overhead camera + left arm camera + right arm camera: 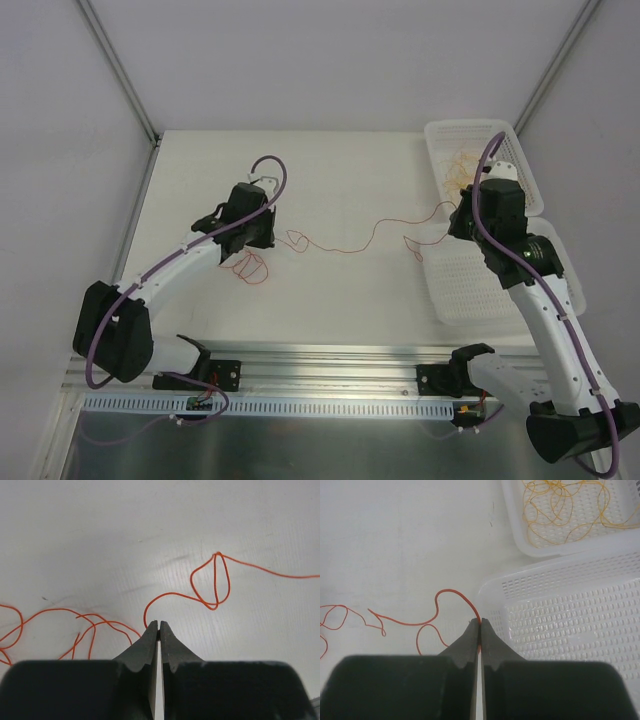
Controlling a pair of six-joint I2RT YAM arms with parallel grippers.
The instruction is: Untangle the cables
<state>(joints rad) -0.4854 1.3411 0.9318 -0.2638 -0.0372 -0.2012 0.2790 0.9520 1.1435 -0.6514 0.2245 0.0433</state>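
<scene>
A long thin red cable (pixel 350 247) lies across the white table between my two grippers. My left gripper (pixel 258 235) is at its left end, where the cable piles into loose loops (pixel 250 266). In the left wrist view the jaws (pixel 158 624) are shut, and the red cable (pixel 172 593) curves down and slips in behind the left fingertip. A small closed loop (pixel 216 580) sits farther along it. My right gripper (pixel 458 218) (pixel 480 622) is shut on the same cable (pixel 453 590), with orange showing between the pads. A tangle of yellow cables (pixel 560 505) lies in the far basket.
Two white perforated baskets stand at the right. The far basket (pixel 470 126) holds the yellow tangle (pixel 462 165). The near basket (pixel 490 290) (pixel 570 620) holds nothing and sits below my right gripper. Metal frame posts rise at both back corners.
</scene>
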